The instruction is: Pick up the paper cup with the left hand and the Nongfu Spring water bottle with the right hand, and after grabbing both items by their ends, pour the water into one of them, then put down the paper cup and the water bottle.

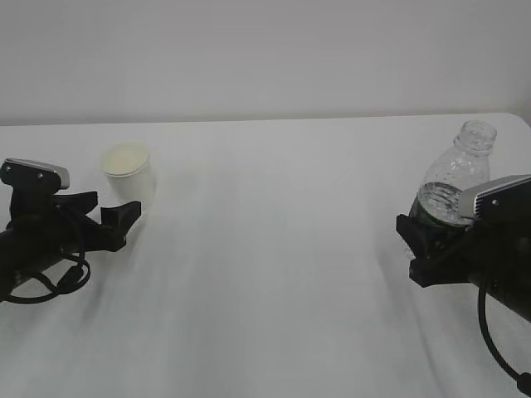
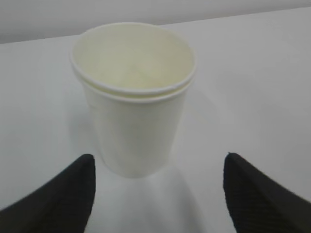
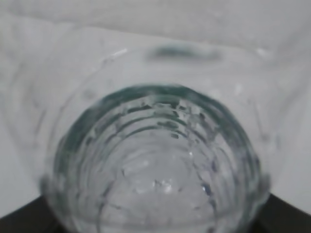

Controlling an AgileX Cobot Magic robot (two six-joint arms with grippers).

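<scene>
White tabletop [image 1: 274,274] seen at a downward slant, filling the lower two-thirds of the exterior view. Its surface is plain, matte and unmarked, with faint soft grey streaks of shading running toward the near edge. The far edge runs almost level across the view, and the far right corner appears rounded, though the picture is too soft there to be sure. Behind the far edge stands a plain pale grey wall [image 1: 265,58], without seams or fixtures. Lighting is diffuse and even, casting only weak, blurred shadows. Both wrist views show the same white surface and pale backdrop.
</scene>
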